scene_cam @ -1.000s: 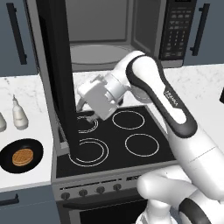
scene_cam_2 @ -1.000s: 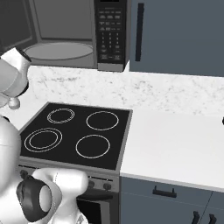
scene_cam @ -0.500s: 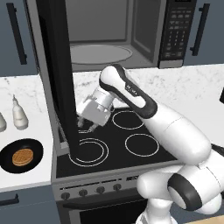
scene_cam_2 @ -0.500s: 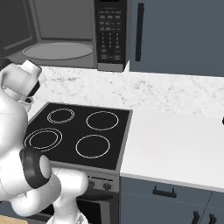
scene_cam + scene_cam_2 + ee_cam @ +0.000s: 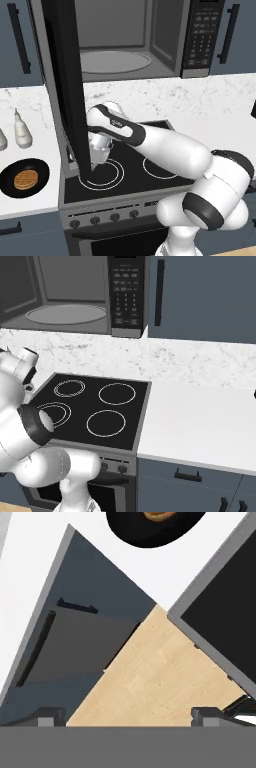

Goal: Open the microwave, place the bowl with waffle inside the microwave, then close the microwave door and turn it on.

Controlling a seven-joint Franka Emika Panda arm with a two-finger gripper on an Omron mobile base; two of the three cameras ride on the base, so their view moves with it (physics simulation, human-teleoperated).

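Observation:
The microwave (image 5: 200, 35) stands open, showing its light grey interior and round turntable (image 5: 115, 61). The microwave door (image 5: 65, 75) is swung out to the left and seen nearly edge-on. The black bowl (image 5: 10, 182) holds the golden waffle (image 5: 26, 178) on the white counter left of the stove. My gripper (image 5: 96, 160) hangs low over the stove's front left ring, just right of the door's lower edge and partly hidden by it. In the hand view the bowl (image 5: 135, 534) and waffle (image 5: 160, 516) sit at the top edge, and the gripper (image 5: 129, 718) is open and empty.
White bottles (image 5: 21, 132) stand on the counter behind the bowl. The black stovetop (image 5: 95, 406) lies under the arm. A white counter (image 5: 200, 416) stretches to its right. Dark blue cabinets with black handles (image 5: 160, 291) flank the microwave.
The arm has swung down and left, from above the stove's middle to low over the front left ring beside the open door. The jaws stayed open.

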